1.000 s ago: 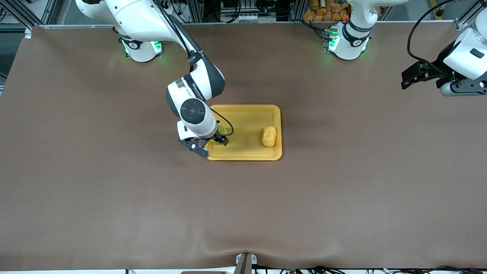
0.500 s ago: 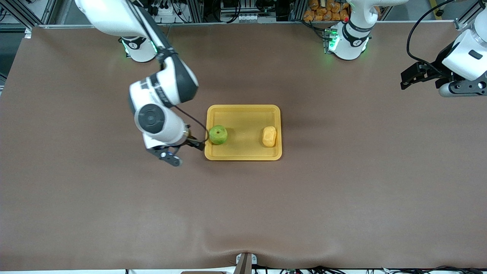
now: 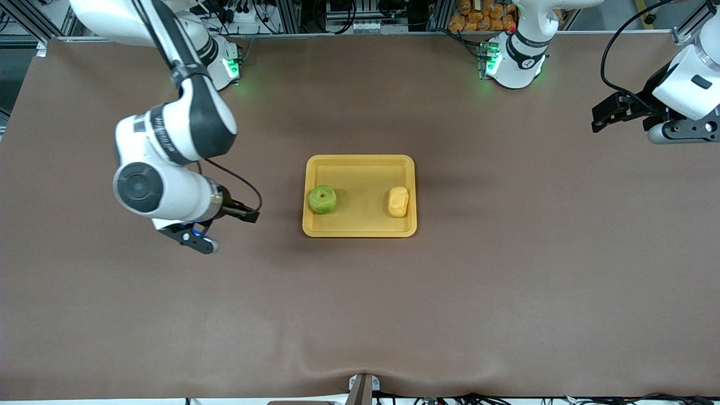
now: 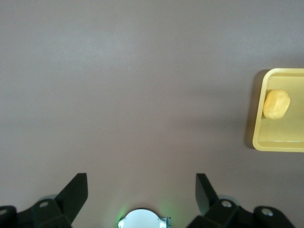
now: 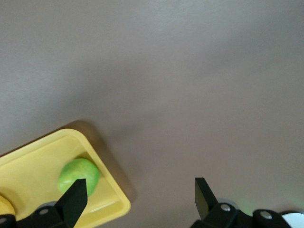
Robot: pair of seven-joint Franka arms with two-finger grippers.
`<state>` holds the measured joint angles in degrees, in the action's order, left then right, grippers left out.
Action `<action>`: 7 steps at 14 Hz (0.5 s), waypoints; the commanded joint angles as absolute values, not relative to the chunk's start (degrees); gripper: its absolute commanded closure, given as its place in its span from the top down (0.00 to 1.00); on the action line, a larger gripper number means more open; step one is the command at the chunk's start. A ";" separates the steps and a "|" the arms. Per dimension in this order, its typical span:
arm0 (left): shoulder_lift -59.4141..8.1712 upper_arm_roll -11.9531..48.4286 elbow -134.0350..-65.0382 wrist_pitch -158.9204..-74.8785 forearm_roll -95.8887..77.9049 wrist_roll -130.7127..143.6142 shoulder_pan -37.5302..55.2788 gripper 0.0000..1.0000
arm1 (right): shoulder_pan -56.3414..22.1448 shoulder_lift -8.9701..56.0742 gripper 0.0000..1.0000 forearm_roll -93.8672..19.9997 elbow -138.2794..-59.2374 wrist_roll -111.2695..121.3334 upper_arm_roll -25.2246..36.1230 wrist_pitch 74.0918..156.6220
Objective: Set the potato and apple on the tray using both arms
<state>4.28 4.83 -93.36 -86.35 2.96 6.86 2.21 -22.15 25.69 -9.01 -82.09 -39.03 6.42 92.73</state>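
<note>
Green apple [image 3: 322, 199] is seen resting free in the yellow tray [image 3: 360, 163], at the tray's right-arm end, with the potato [image 3: 397, 201] at the tray's left-arm end, roughly at 3 o'clock from the apple and well apart from it; both are upright on the tray floor, nothing touching them. A second ago the apple was covered by the right gripper [image 3: 216, 228]; since then it has been let go and the right arm pulled off the tray, so the gripper is now over bare table at about 9 o'clock from the tray, fingers spread wide with nothing between them. The left gripper [image 3: 604, 117] is parked over the table's left-arm end, about 2 o'clock from the tray, also spread and empty, waiting. Both items being on the tray, the task is judged as good as done; only retreat is left.
</note>
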 commanded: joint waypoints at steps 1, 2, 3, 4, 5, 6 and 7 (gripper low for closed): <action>5.19 4.57 -93.87 -86.31 2.64 6.33 2.02 1.00 | -18.12 25.49 1.00 -8.35 -79.02 -37.35 5.36 87.90; 5.27 4.57 -93.87 -86.31 2.64 6.33 2.02 1.00 | -16.80 25.49 1.00 -8.26 -77.97 -37.27 5.45 86.41; 5.27 4.57 -93.78 -86.31 2.64 6.33 2.02 1.00 | -15.40 25.49 1.00 -8.26 -77.00 -37.44 5.45 84.74; 5.36 4.48 -93.78 -86.31 2.64 6.33 2.02 1.00 | -14.08 25.49 1.00 -8.26 -76.30 -37.35 5.45 83.42; 5.45 4.48 -93.78 -86.31 2.64 6.24 1.85 1.00 | -12.32 25.49 1.00 -8.26 -75.33 -37.09 5.45 82.54; 5.54 4.40 -93.78 -86.31 2.64 6.15 1.85 1.00 | -10.39 25.49 1.00 -8.70 -74.80 -37.00 5.36 82.01; 5.54 4.39 -93.78 -86.31 2.64 6.15 1.85 1.00 | -9.33 25.49 1.00 -8.61 -74.62 -36.65 5.27 81.31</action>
